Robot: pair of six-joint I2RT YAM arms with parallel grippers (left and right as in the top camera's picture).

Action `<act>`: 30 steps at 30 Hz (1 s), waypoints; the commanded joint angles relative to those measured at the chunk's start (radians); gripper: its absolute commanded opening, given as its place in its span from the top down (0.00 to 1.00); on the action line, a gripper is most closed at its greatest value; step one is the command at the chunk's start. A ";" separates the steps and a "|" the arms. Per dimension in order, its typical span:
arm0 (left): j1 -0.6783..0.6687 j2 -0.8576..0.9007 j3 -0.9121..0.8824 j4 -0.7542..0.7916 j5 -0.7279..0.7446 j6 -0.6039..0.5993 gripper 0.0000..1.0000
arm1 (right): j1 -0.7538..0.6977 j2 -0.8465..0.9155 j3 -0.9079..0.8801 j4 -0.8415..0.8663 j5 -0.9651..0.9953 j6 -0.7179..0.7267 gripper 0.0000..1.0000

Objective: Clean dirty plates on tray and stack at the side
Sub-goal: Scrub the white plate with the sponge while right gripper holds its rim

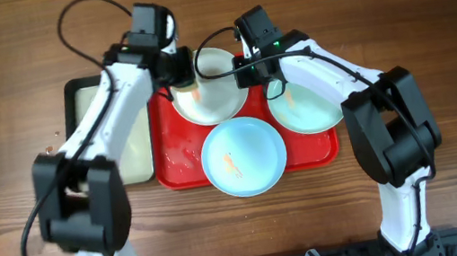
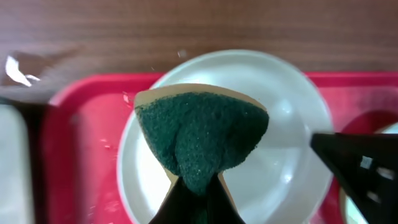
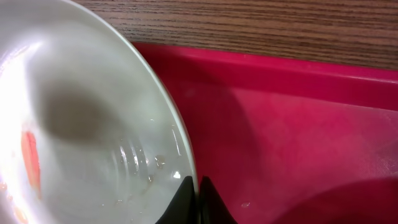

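**Sponge held over the white plate**

The left gripper point(image 2: 198, 186) pinches a green scouring sponge point(image 2: 202, 134) over the white plate point(image 2: 292, 124), which lies at the far rim of the red tray point(image 1: 177, 158). The right gripper point(image 3: 198, 193) is closed on this plate's edge (an orange smear shows inside). Two pale blue plates point(image 1: 244, 156), both smeared orange, lie nearer on the tray.

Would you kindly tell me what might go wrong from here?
The right end effector pinches only the thin rim of the white plate, so scrubbing may pull it free. The left end effector grips the sponge at one end; it could fold or slip. The blue plate overhangs the red tray and might tip if nudged.
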 commanded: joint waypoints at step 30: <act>-0.059 0.245 0.019 -0.003 -0.116 -0.155 0.96 | 0.007 -0.031 -0.002 0.006 -0.005 0.005 0.96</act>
